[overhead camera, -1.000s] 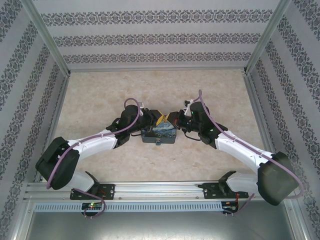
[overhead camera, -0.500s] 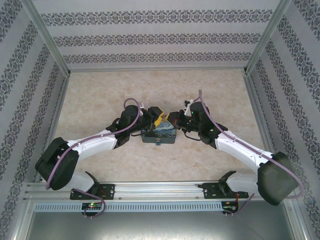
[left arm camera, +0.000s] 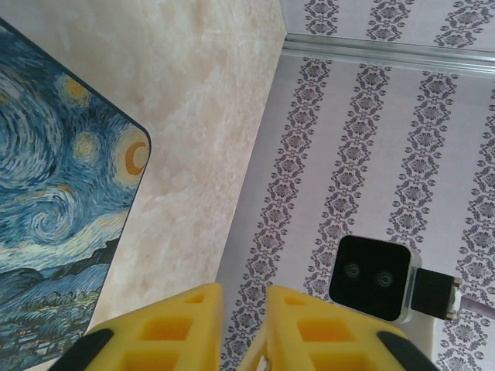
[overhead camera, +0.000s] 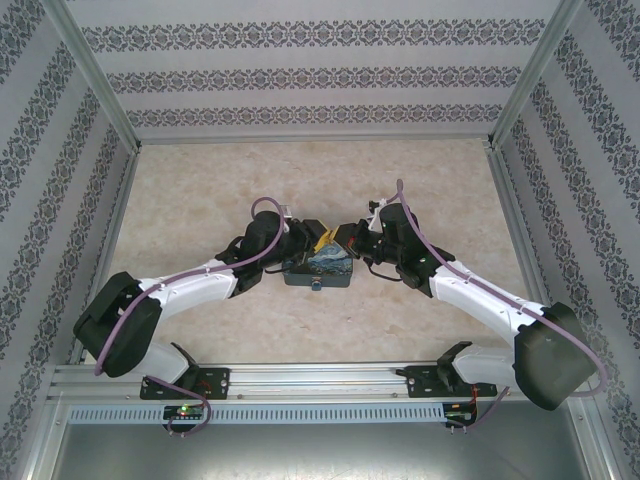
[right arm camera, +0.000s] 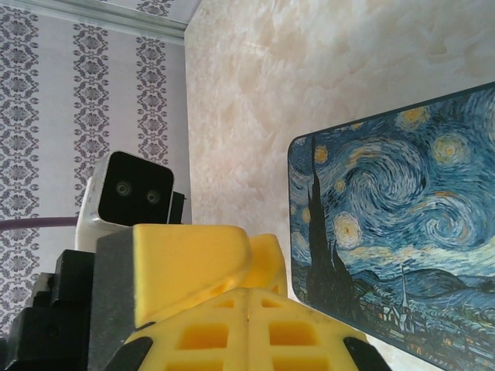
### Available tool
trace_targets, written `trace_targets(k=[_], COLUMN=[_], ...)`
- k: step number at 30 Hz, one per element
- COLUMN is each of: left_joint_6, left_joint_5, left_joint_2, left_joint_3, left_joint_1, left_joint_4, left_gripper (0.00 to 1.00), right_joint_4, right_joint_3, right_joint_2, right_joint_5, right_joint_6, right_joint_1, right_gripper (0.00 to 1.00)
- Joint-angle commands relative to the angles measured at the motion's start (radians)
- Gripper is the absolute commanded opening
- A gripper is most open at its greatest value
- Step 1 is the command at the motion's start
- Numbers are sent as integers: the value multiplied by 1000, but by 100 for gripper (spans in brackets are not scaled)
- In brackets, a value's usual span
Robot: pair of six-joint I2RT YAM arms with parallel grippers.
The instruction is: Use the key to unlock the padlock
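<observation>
1. The marbled table (overhead camera: 200, 190) carries a single item near its middle, between the two arms.
2. The night-sky box (overhead camera: 322, 264) lies flat there, and both grippers are gathered just above its far edge.
3. The left gripper (left arm camera: 244, 292) is seen with its fingers narrowly parted. Wallpaper is visible through the gap and nothing held can be seen.
4. The right gripper (right arm camera: 247, 309) is pressed fully together, and no held object can be made out.
5. The padlock (overhead camera: 318, 286) is taken to be hidden between the two grippers. It is judged light, rigid and smooth, and best pinched across the body's flat faces with the shackle left free.
6. The key's whereabouts cannot be told. It is judged thin, stiff and slippery, and best held by its head.
</observation>
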Motion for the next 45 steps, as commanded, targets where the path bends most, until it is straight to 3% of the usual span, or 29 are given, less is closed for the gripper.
trace_targets(k=[1,7,11,12,15,18,24,28,31,37,45], left_joint_6=[10,8,14,19,62,135,200,214,217,196,125], left_joint_5=[-5,-5,-7,-8,-21,-28,-38,-49,-57,-87,-192], left_joint_2=[7,6,6,4,-5,-20,-23,-7,16,64,86], left_joint_3=[21,17,9,4,-14,-24,-46,-45,-43,-42,-64], left_joint_1=[-16,-16,-16,-15,-9,-2,18,25,27,27,27], left_joint_4=[42,48,58,63,85,87,174,232,306,416,494], left_gripper=[16,0,0,0,0,0,0,0,0,0,0], right_joint_4=[29,32,28,20,-17,-46,-1,45,96,264,385], right_joint_3=[8,3,-1,-4,-30,-63,-165,-184,-184,-147,-52], right_joint_2=[-2,0,-9,-20,-79,-140,-258,-282,-252,-126,11], right_joint_5=[6,6,4,6,44,82,299,345,335,199,143], right_joint_6=[2,2,-6,-13,-11,8,83,81,127,163,144], right_joint_1=[11,11,1,-8,-48,-88,-78,-80,-80,-75,18], right_gripper=[0,0,0,9,61,97,98,98,98,97,57])
